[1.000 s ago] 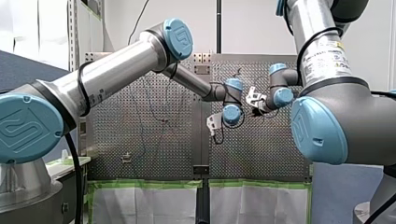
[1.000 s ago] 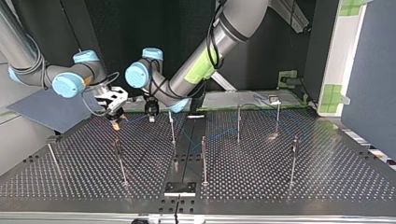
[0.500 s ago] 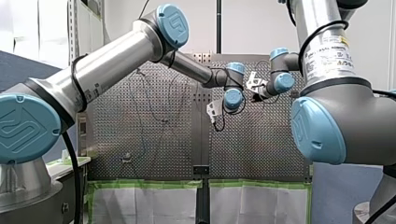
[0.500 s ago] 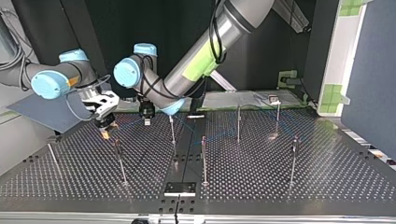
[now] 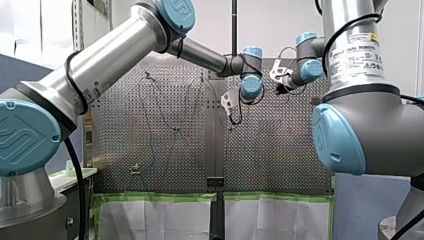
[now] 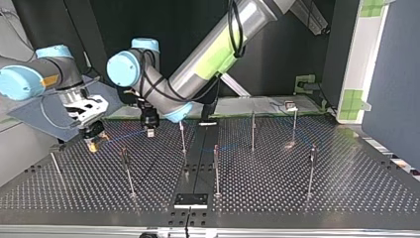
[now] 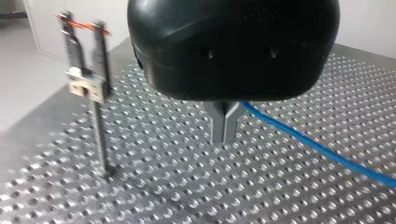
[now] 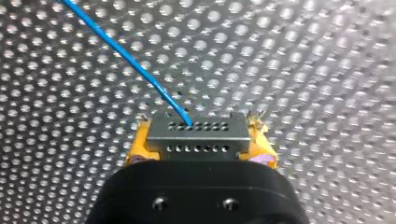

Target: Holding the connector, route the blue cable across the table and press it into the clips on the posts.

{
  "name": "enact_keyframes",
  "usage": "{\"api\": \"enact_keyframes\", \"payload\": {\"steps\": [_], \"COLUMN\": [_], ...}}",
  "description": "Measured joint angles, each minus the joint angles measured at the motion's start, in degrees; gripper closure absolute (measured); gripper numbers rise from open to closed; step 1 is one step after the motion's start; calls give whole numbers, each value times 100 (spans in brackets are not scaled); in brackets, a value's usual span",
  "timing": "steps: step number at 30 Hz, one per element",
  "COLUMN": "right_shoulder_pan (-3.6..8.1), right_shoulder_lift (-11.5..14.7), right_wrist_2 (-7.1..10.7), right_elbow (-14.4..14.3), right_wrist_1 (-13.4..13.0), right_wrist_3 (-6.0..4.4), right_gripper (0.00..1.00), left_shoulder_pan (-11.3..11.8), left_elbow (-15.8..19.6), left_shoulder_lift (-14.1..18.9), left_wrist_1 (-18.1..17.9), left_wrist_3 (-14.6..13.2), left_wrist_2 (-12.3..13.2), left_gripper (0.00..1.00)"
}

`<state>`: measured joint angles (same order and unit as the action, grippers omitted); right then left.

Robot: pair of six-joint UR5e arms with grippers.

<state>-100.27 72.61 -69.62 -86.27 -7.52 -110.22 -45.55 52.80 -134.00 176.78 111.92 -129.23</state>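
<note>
Wide perforated metal worktop [image 6: 297,188], slim clip-topped steel posts [image 6: 216,168] dotted across it. The thin blue cable [image 8: 126,60] runs low over the holes at the top view's left: limp and light, I'd say, sagging unless kept taut. The left hand [image 7: 224,133], metal fingers pressed together, holds it. The right hand [image 6: 92,145] pinches the small grey holed connector [image 8: 198,137] between yellow pads [image 8: 139,147]: rigid, the sensible grip.

Embossed logo on blue joint cap [image 5: 22,137]
</note>
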Motion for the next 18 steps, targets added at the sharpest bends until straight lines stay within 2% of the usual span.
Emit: {"api": "enact_keyframes", "payload": {"steps": [6,12,18], "right_shoulder_pan": [58,60,49], "right_shoulder_lift": [271,574,706], "right_wrist_2": [143,313,399], "right_elbow": [1,7,18], "right_wrist_1": [83,74,74], "right_wrist_3": [-41,-50,-49], "right_gripper": [100,100,100], "left_shoulder_pan": [-54,-91,-72], "left_elbow": [7,-2,-66], "left_shoulder_lift": [100,240,306], "left_wrist_1": [28,1,-36], "left_wrist_3": [4,-12,-48], "left_wrist_2": [-11,-2,4], "left_gripper": [100,100,100]}}
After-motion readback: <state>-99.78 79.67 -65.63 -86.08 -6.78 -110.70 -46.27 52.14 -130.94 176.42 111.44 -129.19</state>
